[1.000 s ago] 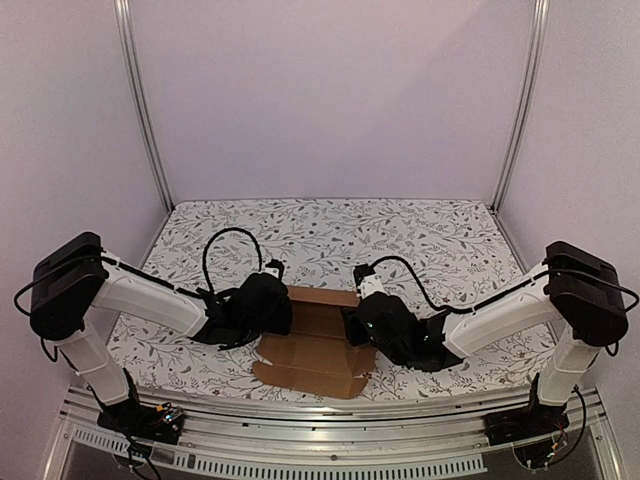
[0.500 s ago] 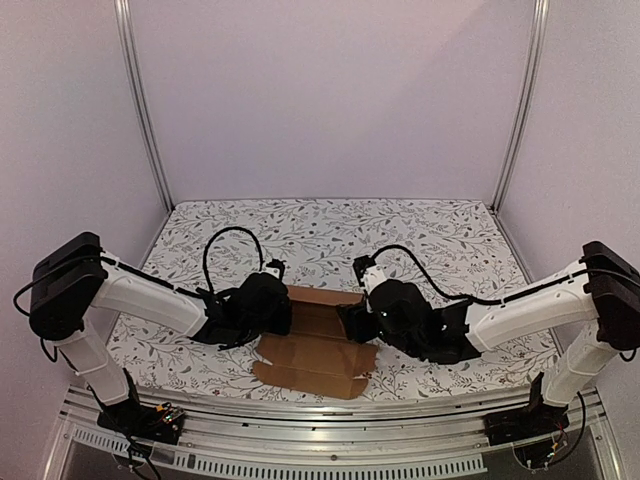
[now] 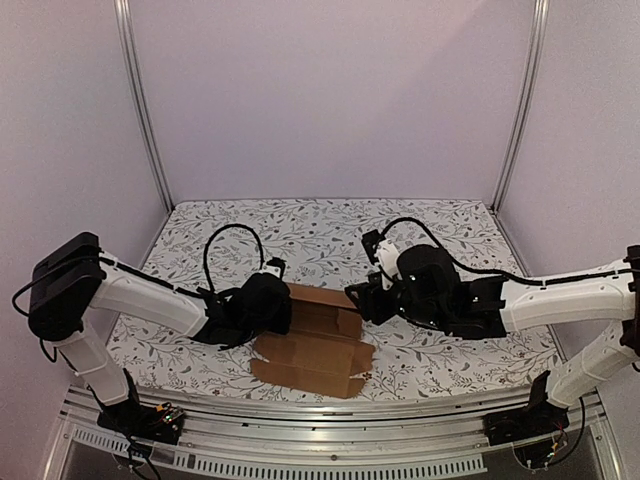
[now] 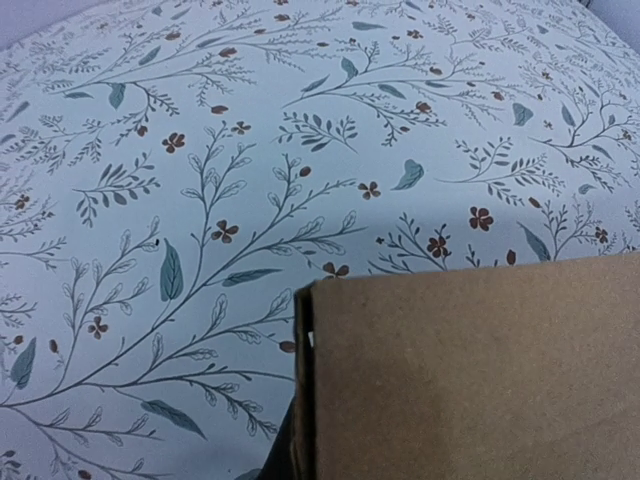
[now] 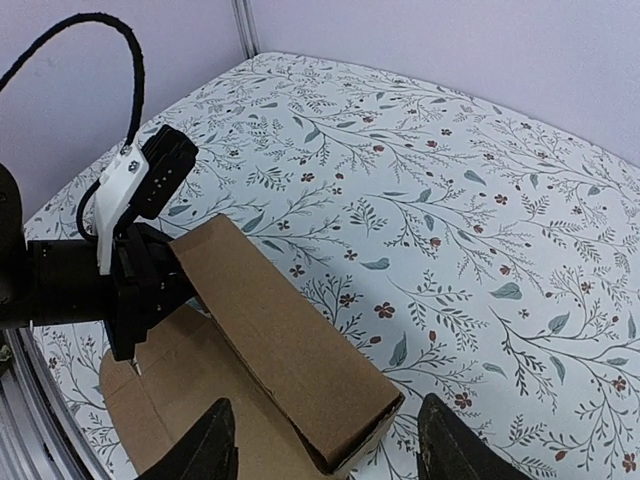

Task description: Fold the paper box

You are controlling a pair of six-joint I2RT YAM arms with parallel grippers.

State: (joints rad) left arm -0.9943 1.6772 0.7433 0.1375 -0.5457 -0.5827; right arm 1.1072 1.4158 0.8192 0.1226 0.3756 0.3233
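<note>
The paper box is brown cardboard lying on the table between my arms. Its far part is folded up into a long raised sleeve, and a flat panel lies on the near side. My left gripper sits at the sleeve's left end and is shut on it; it also shows in the right wrist view. In the left wrist view the cardboard fills the lower right, with a dark fingertip beside its edge. My right gripper is open and empty, just above the sleeve's right end.
A floral cloth covers the table. Metal frame posts stand at the back corners, and a rail runs along the near edge. The left arm's black cable loops above its wrist.
My right arm has lifted almost straight up and now hovers over the box's right end. The left arm and the box have stayed put.
</note>
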